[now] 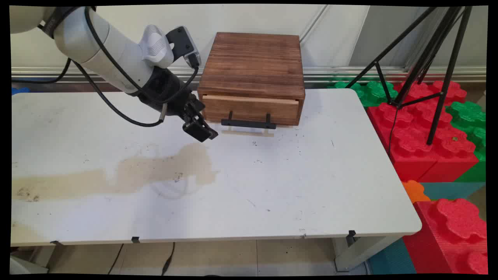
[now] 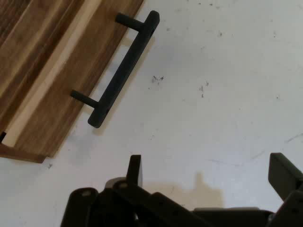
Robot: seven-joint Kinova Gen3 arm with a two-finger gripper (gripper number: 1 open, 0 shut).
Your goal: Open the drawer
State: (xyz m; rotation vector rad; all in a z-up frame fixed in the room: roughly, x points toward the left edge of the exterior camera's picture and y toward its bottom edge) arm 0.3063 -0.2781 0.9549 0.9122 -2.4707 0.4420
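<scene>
Gripper (image 1: pixel 202 130) hangs low over the white table (image 1: pixel 272 186), just left of the drawer handle (image 1: pixel 249 124) and a little nearer than the front of the wooden box (image 1: pixel 253 70), touching neither. Its jaws stand wide apart with nothing between them: in the hand view one finger (image 2: pixel 135 171) rises at centre-left and the other (image 2: pixel 284 175) at the far right, with only bare tabletop in the gap.

The box is a dark-stained wooden drawer chest that sits at the far edge of the table, about mid-width, against the wall. Its single drawer (image 1: pixel 251 109) fills the lower front, and a strip of paler wood shows along the drawer's top edge, so it seems to stand slightly out from the casing. The handle is a straight black bar held on two short posts, running left to right across the lower part of the drawer front. In the hand view the same bar (image 2: pixel 124 71) lies slanted at upper left, well clear of both fingers.

The arm's broad tan shadow (image 1: pixel 116 177) spreads across the left half of the table, nearer than the gripper. Black cables (image 1: pixel 116 112) loop down from the arm's wrist. To the right of the table stand large red and green foam blocks (image 1: pixel 428 128), with the black legs of a tripod (image 1: pixel 435 58) planted on them.
</scene>
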